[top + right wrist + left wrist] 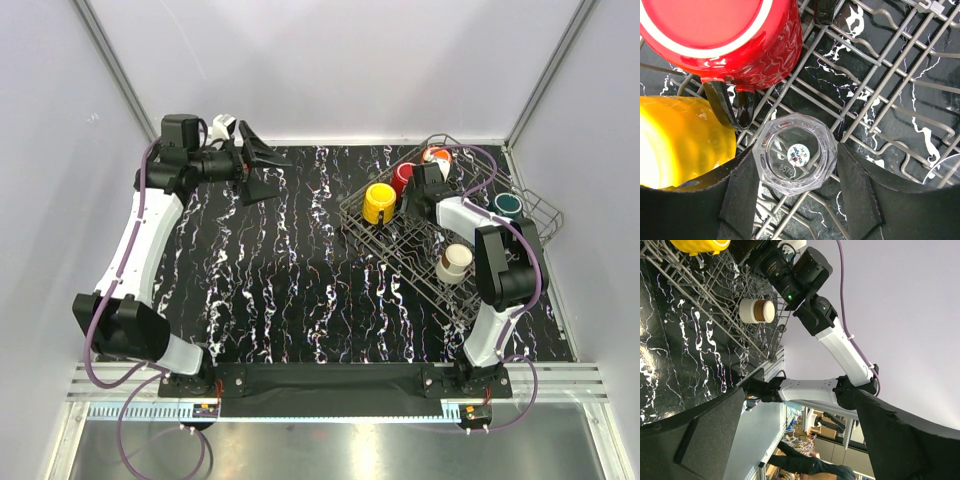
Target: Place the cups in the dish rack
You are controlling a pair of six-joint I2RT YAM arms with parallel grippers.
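Note:
The grey wire dish rack (400, 250) stands at the right of the table. In it are a yellow mug (379, 203), a red mug (403, 178), an orange mug (437, 156), a dark teal cup (508, 206) in the side basket, and a brown-and-cream cup (453, 263) standing on end. My right gripper (795, 170) reaches down into the rack (880, 85). It is shut on a clear glass (794, 153) that stands upside down on the wires beside the red mug (725, 40) and the yellow mug (680, 140). My left gripper (262, 165) is open and empty, raised at the far left.
Enclosure walls stand close on the left, back and right. The black marbled table top (280, 270) lies left of the rack. A clear curved rim (946, 172) shows at the right edge of the right wrist view. The left wrist view shows the brown-and-cream cup (757, 310) and the right arm (840, 340).

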